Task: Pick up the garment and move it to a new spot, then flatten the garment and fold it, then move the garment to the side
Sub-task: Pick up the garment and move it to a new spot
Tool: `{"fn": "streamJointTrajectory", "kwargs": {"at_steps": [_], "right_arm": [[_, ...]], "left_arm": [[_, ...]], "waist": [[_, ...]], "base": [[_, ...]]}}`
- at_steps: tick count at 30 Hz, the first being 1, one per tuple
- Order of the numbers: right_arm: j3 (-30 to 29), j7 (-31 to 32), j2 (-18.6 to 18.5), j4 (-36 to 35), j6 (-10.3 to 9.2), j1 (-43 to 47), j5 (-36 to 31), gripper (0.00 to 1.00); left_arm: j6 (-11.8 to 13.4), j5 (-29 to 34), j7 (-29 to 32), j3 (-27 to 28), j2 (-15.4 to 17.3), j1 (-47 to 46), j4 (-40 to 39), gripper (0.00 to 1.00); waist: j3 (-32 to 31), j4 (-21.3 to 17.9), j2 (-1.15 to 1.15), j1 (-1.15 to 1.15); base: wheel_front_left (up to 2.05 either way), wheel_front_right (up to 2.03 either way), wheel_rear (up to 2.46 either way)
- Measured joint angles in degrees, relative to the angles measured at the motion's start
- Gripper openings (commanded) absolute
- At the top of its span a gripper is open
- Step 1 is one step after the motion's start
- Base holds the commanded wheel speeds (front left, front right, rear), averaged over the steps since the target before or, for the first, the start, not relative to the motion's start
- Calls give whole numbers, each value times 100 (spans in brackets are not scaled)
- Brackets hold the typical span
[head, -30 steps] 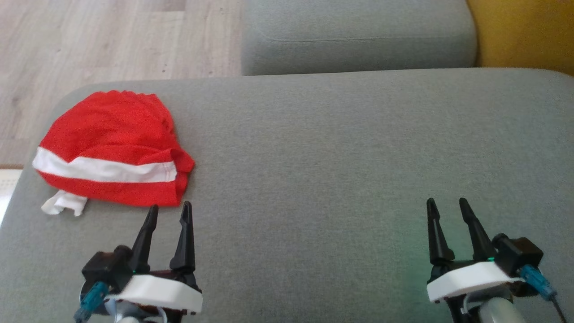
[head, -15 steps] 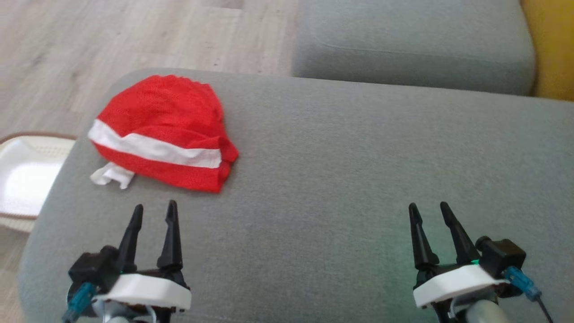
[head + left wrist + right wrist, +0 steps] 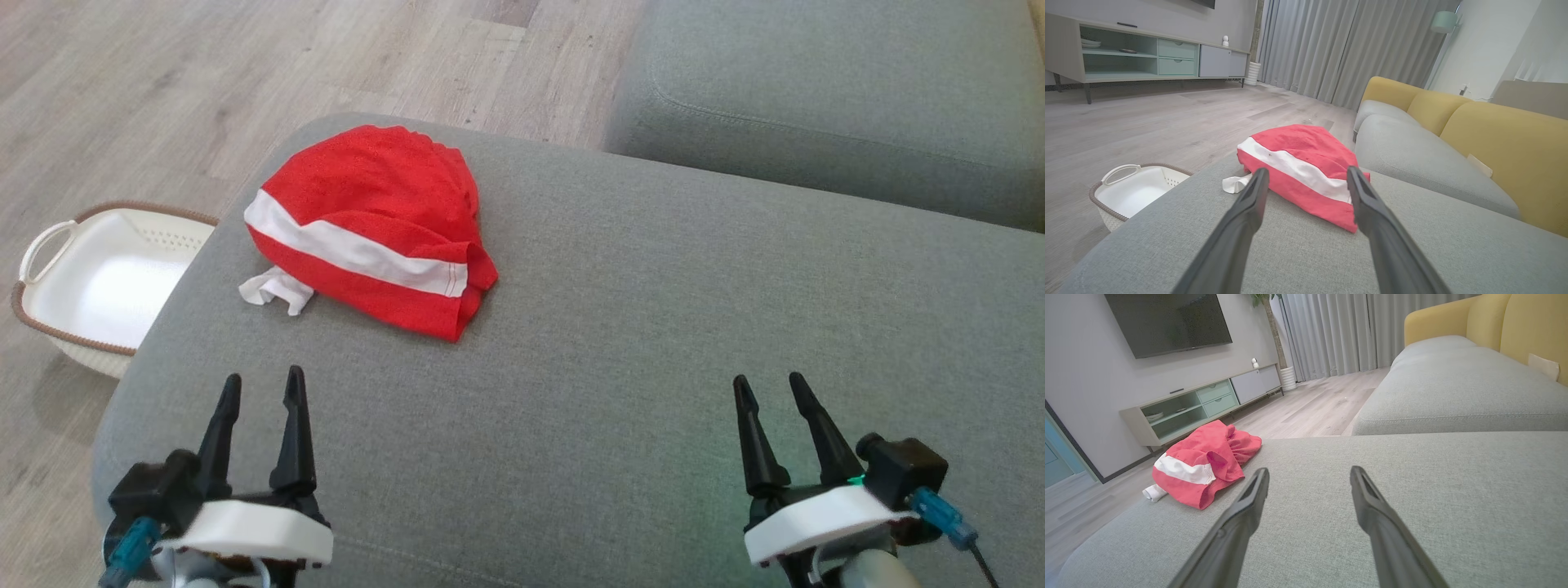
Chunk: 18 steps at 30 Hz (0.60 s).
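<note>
Working down by size. Broad grey woven-fabric sofa seat cushion (image 3: 637, 343) carries everything; it looks soft and should give under a pressing fingertip.

Red mesh-knit garment with a white band (image 3: 367, 220) lies bunched near the cushion's 10 o'clock corner in the head view, close to the edge above the wood floor. Judged light, limp and thin. Several layers are folded over each other, so a pinch may take one layer or many. Not fragile or slippery, though the open knit could snag on a fingertip. Best hold, I judge: the doubled hem corner at the heap's 5 o'clock, or the white band's stitched end beside it. Seams are firmer than loose mesh.

White plastic basket with a brown woven rim (image 3: 147, 206) stands on the floor at the garment's 9 o'clock, off the cushion.

Left gripper (image 3: 263, 377): jaws spread wide, nothing between them, garment at its 1 o'clock, apart. Right gripper (image 3: 767, 380): jaws likewise spread and empty, garment well off at its 10 o'clock.

Small white cloth tab (image 3: 276, 290) pokes from the garment's 7 o'clock edge; label or lining, cannot tell. No brand or writing legible anywhere.
</note>
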Motion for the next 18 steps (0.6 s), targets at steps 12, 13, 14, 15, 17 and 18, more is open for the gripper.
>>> {"fn": "streamJointTrajectory", "kwargs": {"at_steps": [12,13,14,15,17,18], "right_arm": [[18,0,0,-9,0,-17,-24,100],[-9,0,-1,-15,0,-28,-62,100],[-31,0,-1,-20,0,-43,-85,100],[-51,0,-1,-20,0,-66,-124,100],[-98,0,-2,-22,0,-165,-191,100],[-121,0,-2,-23,0,-236,-223,100]], "left_arm": [[-166,212,-2,158,-2,-97,227,100],[-203,259,-7,157,-3,-181,335,100],[-247,304,-8,145,-1,-297,449,100],[-280,352,-8,131,1,-449,575,100],[-357,422,-9,44,20,-828,856,100],[-379,459,-9,-26,42,-1038,1004,100]], "waist": [[306,-165,0,0],[374,-201,0,0],[442,-237,0,0],[517,-277,0,0],[672,-359,0,0],[749,-403,0,0]], "base": [[0,0,0],[0,0,0],[0,0,0],[0,0,0],[0,0,0],[0,0,0]]}}
